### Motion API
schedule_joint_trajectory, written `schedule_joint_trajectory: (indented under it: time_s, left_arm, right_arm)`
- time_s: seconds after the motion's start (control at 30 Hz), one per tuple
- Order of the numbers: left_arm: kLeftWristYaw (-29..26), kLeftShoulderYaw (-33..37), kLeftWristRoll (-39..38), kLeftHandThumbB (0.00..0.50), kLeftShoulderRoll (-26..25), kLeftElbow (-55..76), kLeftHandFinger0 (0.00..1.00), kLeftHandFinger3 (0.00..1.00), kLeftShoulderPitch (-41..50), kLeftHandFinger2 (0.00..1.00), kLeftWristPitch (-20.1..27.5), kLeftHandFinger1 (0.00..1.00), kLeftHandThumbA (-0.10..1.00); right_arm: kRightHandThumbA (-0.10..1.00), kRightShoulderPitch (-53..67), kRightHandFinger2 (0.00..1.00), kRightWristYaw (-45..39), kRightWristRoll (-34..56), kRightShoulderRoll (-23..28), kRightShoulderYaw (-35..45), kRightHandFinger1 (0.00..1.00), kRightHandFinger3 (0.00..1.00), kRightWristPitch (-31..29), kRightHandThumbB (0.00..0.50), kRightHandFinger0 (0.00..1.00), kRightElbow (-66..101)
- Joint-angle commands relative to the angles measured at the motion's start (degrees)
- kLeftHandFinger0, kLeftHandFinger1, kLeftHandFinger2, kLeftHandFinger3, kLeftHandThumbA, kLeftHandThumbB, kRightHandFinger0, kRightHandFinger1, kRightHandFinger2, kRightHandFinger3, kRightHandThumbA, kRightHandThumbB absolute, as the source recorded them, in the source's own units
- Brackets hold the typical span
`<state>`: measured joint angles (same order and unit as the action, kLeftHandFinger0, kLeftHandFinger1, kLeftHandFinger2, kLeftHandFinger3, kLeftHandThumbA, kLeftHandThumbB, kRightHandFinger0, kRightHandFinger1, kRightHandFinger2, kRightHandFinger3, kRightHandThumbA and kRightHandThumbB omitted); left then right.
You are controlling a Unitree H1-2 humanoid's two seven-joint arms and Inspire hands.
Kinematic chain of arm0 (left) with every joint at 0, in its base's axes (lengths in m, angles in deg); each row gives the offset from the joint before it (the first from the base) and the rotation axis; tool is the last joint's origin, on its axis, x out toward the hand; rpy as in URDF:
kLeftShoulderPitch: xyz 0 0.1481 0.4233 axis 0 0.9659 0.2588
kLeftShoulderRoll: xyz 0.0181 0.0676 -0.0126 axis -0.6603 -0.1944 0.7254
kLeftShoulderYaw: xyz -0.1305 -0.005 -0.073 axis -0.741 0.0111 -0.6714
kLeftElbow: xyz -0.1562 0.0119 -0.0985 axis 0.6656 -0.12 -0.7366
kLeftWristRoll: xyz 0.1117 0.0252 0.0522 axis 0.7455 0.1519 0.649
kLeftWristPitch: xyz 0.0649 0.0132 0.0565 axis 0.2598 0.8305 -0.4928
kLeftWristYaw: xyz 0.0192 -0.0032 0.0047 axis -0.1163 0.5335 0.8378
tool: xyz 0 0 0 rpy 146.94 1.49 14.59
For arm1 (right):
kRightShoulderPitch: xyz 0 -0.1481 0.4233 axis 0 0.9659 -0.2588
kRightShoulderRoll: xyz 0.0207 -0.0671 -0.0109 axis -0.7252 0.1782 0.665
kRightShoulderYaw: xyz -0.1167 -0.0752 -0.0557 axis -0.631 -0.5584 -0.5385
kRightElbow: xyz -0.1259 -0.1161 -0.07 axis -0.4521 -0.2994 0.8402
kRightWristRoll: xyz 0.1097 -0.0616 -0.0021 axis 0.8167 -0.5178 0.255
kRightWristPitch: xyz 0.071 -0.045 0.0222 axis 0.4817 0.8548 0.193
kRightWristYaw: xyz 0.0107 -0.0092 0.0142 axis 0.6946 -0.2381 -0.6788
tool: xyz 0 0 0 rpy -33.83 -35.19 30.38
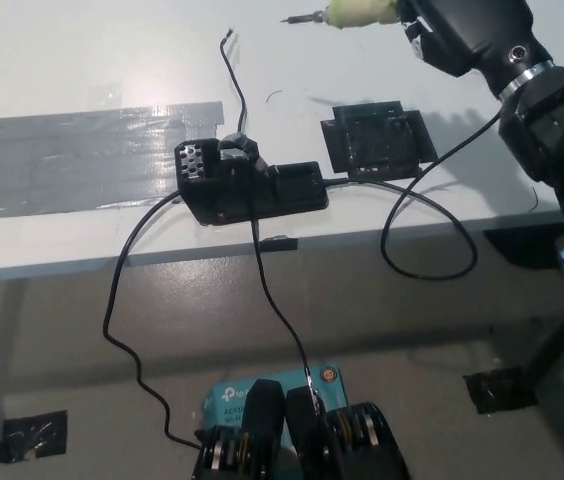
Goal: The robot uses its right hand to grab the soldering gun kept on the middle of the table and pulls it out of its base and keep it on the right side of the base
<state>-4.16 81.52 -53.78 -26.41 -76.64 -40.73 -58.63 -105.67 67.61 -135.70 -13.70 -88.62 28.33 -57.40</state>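
- i see the soldering gun (347,13): pale yellow-green wrapped handle, thin dark metal tip.
- it lies level, tip toward my left.
- my right hand (467,35) grips it, clear above the base (252,185).

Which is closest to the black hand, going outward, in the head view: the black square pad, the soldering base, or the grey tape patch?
From the right hand, which holds the soldering gun:
1. Black square pad, just below the hand.
2. Soldering base, mid-table near the front edge.
3. Grey tape patch, far left.
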Motion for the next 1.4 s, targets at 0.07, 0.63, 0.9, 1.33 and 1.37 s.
schedule_joint_trajectory:
  time_s: [0.07, 0.63, 0.9, 1.33, 1.37]
  left_arm:
    - [0.85, -0.97, 0.47, 0.213, -0.82, 1.12, 1.0, 1.0, 0.36, 1.0, -0.85, 1.0, 0.61]
    - [0.61, -0.47, 1.11, 0.19, -0.49, 2.15, 1.0, 1.0, 0.79, 1.0, -0.85, 1.0, 0.61]
    - [0.48, -0.88, 1.14, 0.202, -0.15, 1.48, 1.0, 1.0, 0.1, 1.0, -0.85, 1.0, 0.6]
    - [0.22, -0.99, 0.99, 0.192, -0.4, 1.56, 1.0, 1.0, 0.5, 1.0, -0.84, 0.98, 0.6]
    - [0.2, -0.99, 1.02, 0.192, -0.39, 1.55, 1.0, 1.0, 0.51, 1.0, -0.84, 0.98, 0.59]
  right_arm:
    - [-0.02, -2.42, 0.31, 0.23, 1.82, 3.09, 3.32, 0.0, 0.36, 0.28, 0.255, 0.0, 1.4]
    - [-0.1, 15.19, 0.12, -12.1, 5.62, -2.09, 6.89, 0.01, 0.3, 9.58, 0.251, 0.0, 4.53]
    - [-0.03, 15.43, 0.37, -26.46, 8.56, -4.5, 7.75, 0.23, 0.8, 18.54, 0.035, 0.11, 4.58]
    - [1.0, 14.32, 1.0, -35.24, 6.24, -1.94, 6.22, 1.0, 1.0, 24.2, 0.436, 1.0, 9.56]
    - [1.0, 14.32, 1.0, -35.48, 6.28, -1.84, 6.2, 1.0, 1.0, 24.27, 0.441, 1.0, 9.87]
